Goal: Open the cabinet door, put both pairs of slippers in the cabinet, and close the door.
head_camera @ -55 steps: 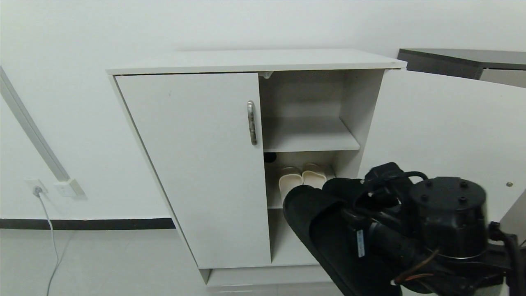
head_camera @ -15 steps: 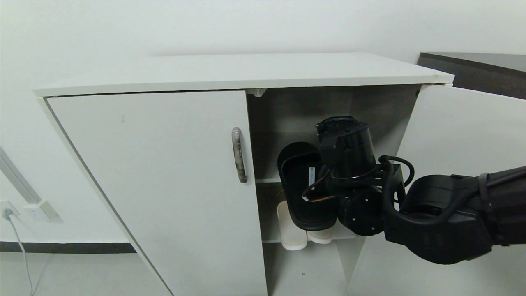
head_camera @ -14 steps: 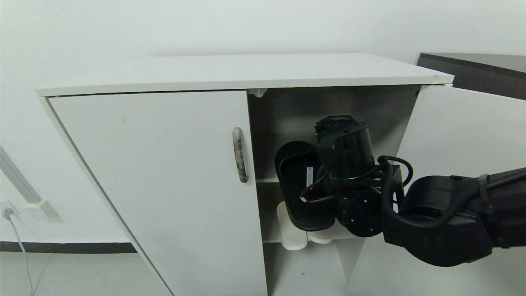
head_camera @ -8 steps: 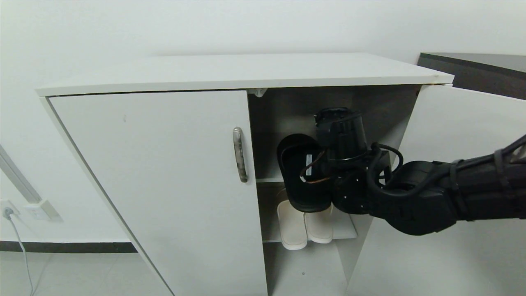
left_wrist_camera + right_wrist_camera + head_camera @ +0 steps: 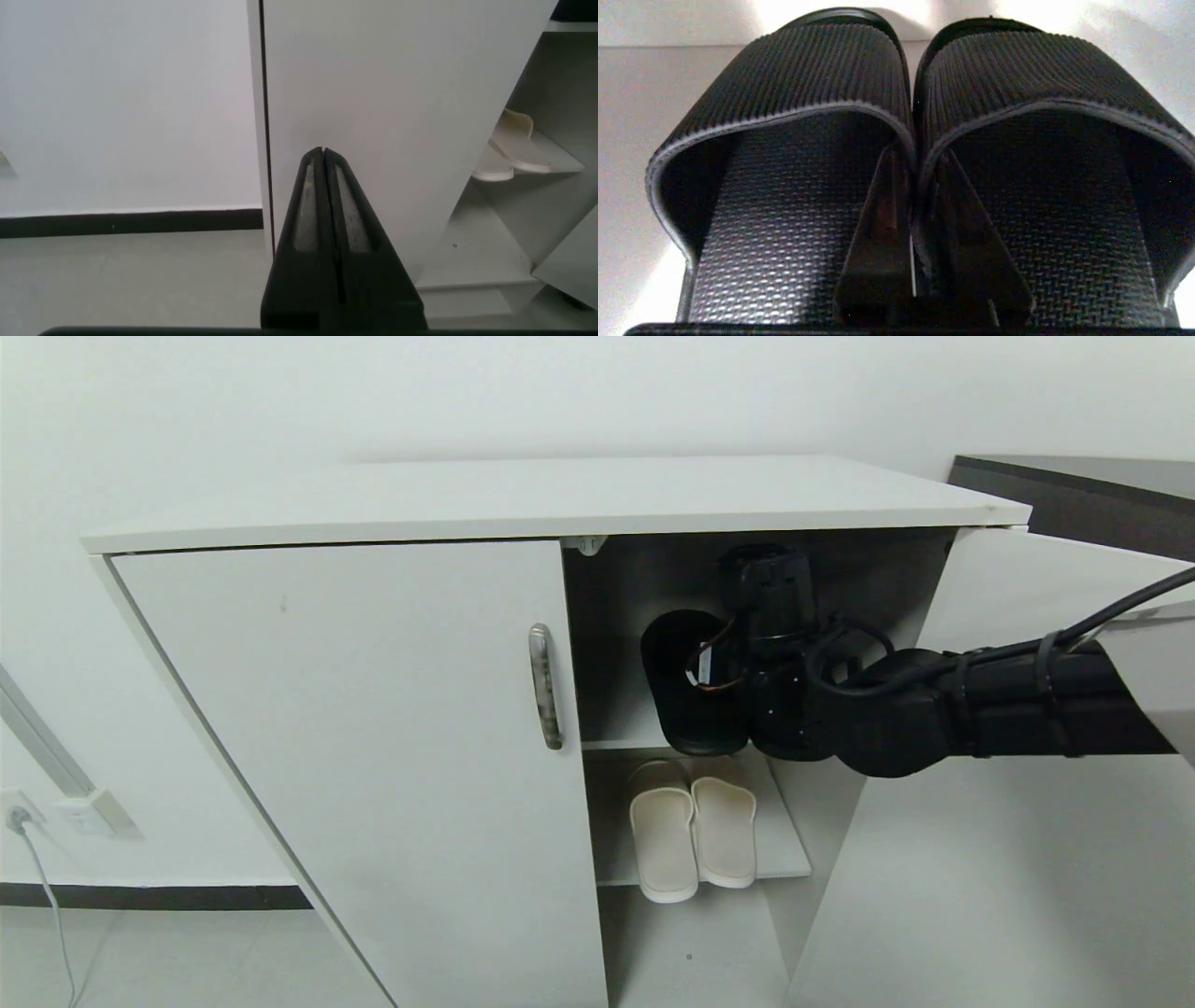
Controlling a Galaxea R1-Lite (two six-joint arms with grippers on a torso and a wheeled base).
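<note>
In the right wrist view, the right tool (image 5: 917, 168) is narrowed onto the pair of black slippers (image 5: 813, 140). One finger sits inside each slipper, and the fingers (image 5: 878, 233) pinch the two inner side walls where the slippers meet. The ribbed straps arch just ahead of the tool, with a pale surface beyond them.

In the left wrist view, the left tool (image 5: 322, 163) is fully closed with its pads pressed flat together, and it grips nothing. Straight ahead of it is the closed left door (image 5: 374, 93). The white slippers (image 5: 509, 154) lie on a shelf farther off, toward the open side.

In the head view, the right arm (image 5: 934, 709) reaches into the upper compartment of the cabinet (image 5: 560, 499). The black slippers (image 5: 681, 681) are held soles down at the arm's tool end, low over the shelf board. Whether they touch the board cannot be told. The white slippers (image 5: 693, 826) lie side by side on the shelf (image 5: 789, 859) below that tool. The handle (image 5: 544, 686) of the closed door is on its left, and the open right door (image 5: 980, 859) is on its right.
</note>
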